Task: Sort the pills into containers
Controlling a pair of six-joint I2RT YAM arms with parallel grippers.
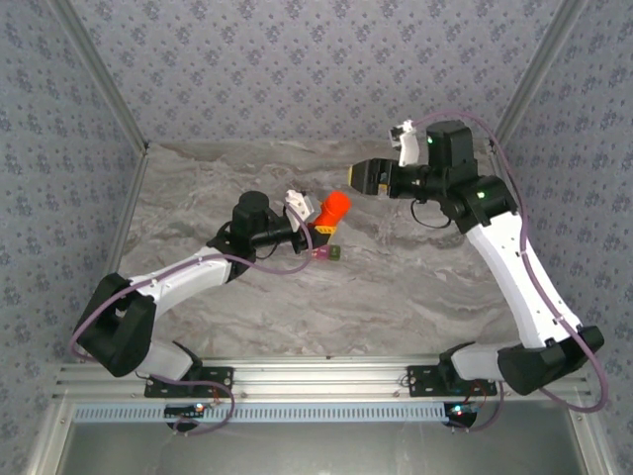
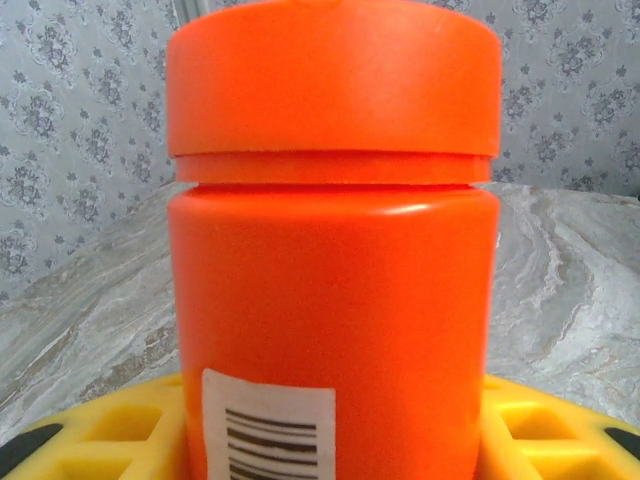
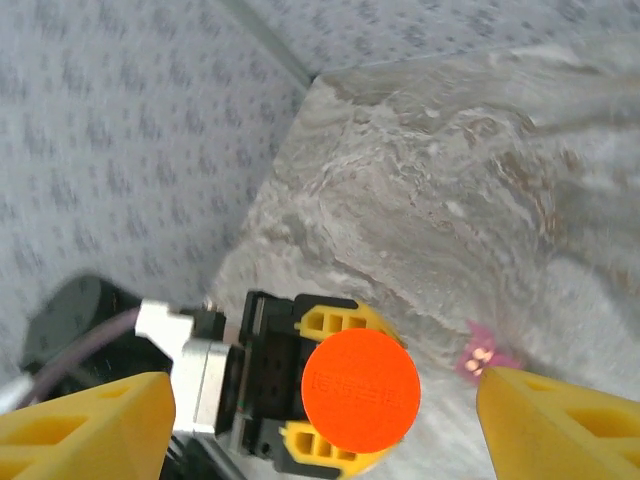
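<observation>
We find the left arm stretched low and forward, its gripper (image 1: 318,226) clamped on the orange bottle (image 1: 336,206). The right arm stands high, elbow bent, its gripper (image 1: 358,176) pointing left, fingers (image 3: 90,425) spread wide, holding nothing.

the table (image 1: 396,297) has a grey-and-cream marbled top, closed in at the back and sides by patterned panels (image 1: 297,69). near its middle lie the containers (image 1: 327,254), a tiny joined pair flat on the surface, one compartment pink and one olive-green.
</observation>
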